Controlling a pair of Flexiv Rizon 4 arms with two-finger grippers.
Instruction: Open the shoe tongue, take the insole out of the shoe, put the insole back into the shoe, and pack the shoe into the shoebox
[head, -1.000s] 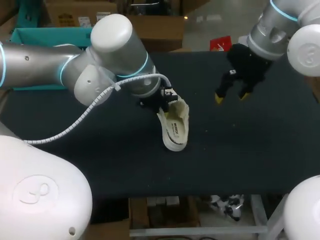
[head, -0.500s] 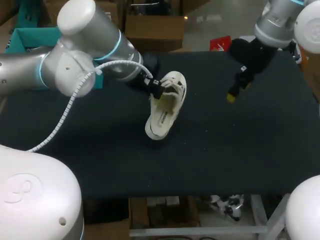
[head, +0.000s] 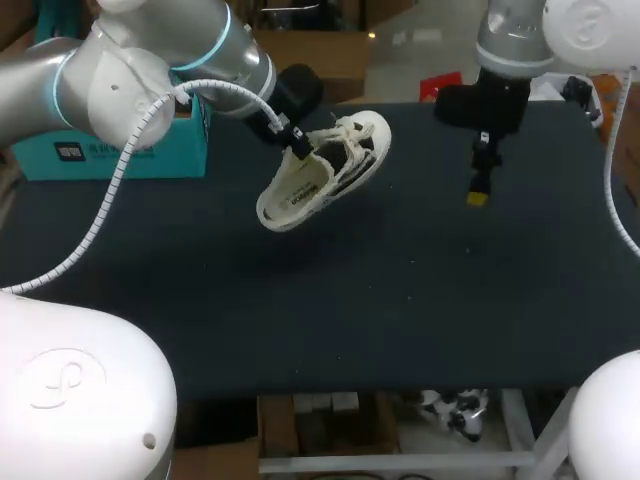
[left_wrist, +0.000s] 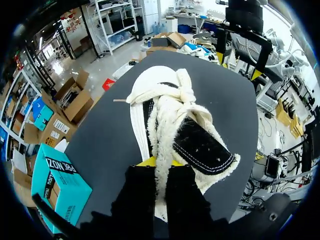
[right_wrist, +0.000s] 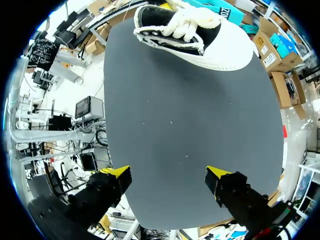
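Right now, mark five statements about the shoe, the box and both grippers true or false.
1. The left gripper is shut on the shoe. True.
2. The right gripper is shut. False: its fingers stand open with nothing between them.
3. The shoe lies in the box. False: it is outside it, in the left gripper.
4. The laces are knotted. True.
5. The right gripper touches the shoe. False: it hangs apart from it.
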